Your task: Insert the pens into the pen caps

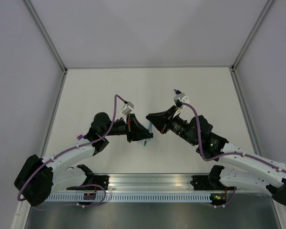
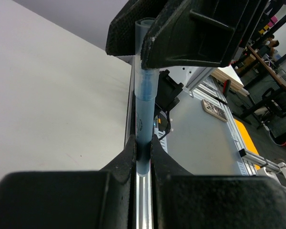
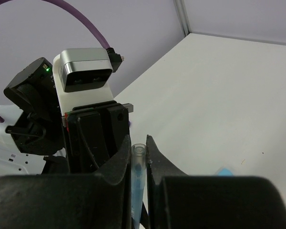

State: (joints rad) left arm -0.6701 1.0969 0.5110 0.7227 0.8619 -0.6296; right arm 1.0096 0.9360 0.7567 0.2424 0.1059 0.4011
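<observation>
While left hand [image 2: 143,145] and right hand [image 3: 139,155] pinch it, one blue pen [image 2: 144,95] shows.

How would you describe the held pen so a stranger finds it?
Over the middle of the white table, the left gripper and the right gripper meet. The thin blue pen bridges them, clamped by both. Only it is a translucent blue tube held off the table.
</observation>
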